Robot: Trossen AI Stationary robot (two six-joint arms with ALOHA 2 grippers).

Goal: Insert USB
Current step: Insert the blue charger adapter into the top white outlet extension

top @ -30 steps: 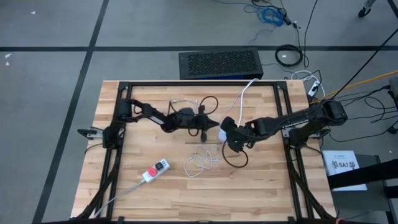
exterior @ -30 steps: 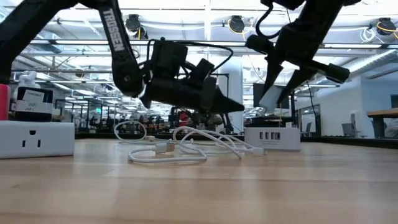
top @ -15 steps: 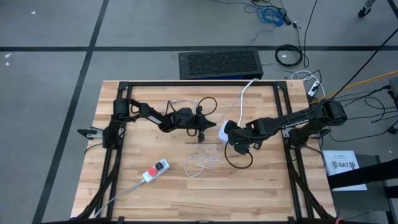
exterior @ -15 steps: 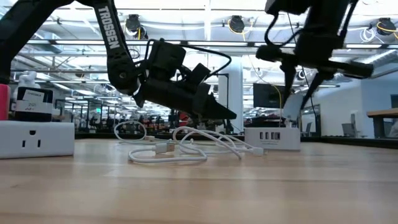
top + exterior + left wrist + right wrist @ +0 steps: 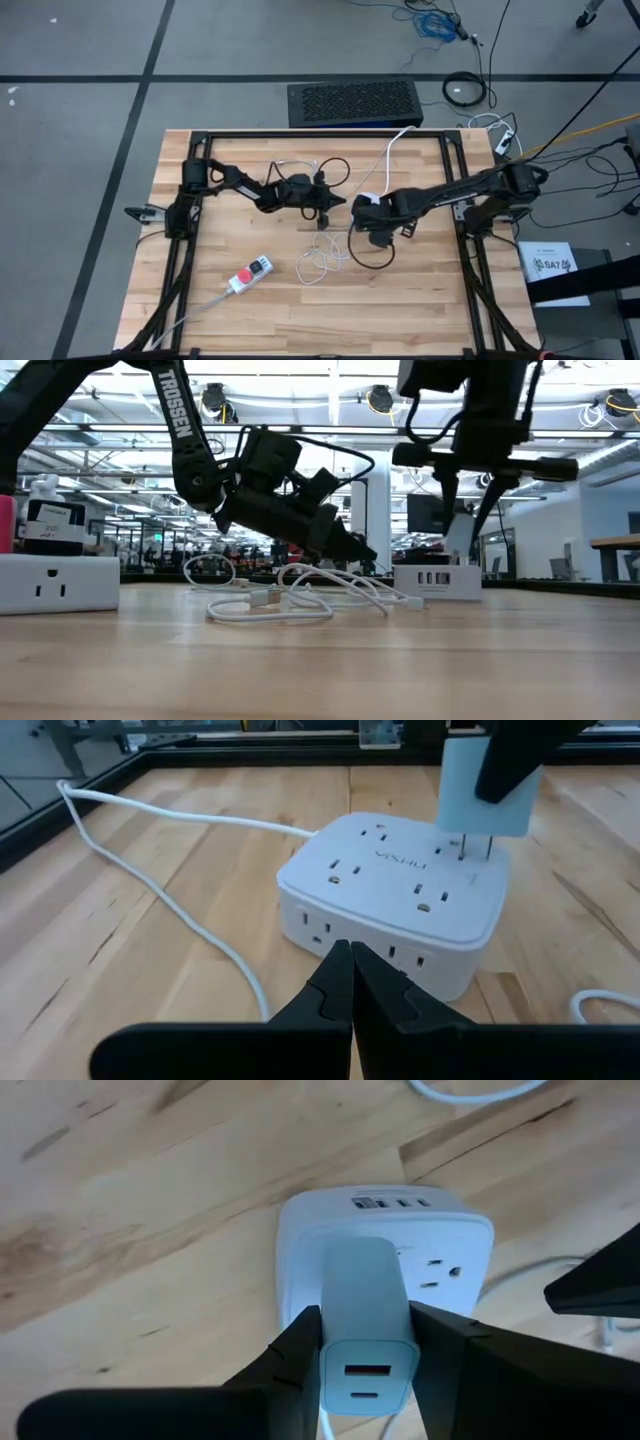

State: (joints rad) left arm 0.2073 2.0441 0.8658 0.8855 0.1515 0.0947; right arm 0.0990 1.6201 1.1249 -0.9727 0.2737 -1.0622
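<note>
1. Far left of the white square multi-outlet power cube (image 5: 395,905), near the desk (image 5: 420,300) front: white power strip with red plug-in block, lying flat on the light wooden planks.
2. Left of the cube, nearer it: loose coil of thin white USB cable (image 5: 322,260) on the wood, with its metal plug (image 5: 262,598) resting flat, held by neither arm.
3. Left of the cube and above the coil: left gripper (image 5: 338,201), jaws pressed fully together with nothing between them, tip aimed at the cube's side with power outlets, just short of it.
4. At the centre: the cube itself, flat on the desk, white cord (image 5: 160,815) trailing from it toward the desk's rear edge; small ports visible on its side face, outlets on top.
5. Directly above the cube: right gripper (image 5: 365,1355), jaws clamped narrowly on a white rectangular wall charger block (image 5: 366,1315), one finger on each flank.
6. Charger's metal prongs (image 5: 475,847) pointing down at the cube's top outlets, right at the surface; seated or not, cannot tell.
7. Charger's free end showing two ports, facing away from the cube.
8. Right of the cube: right arm's dark links (image 5: 470,190) stretching away to the desk's right rail.
</note>
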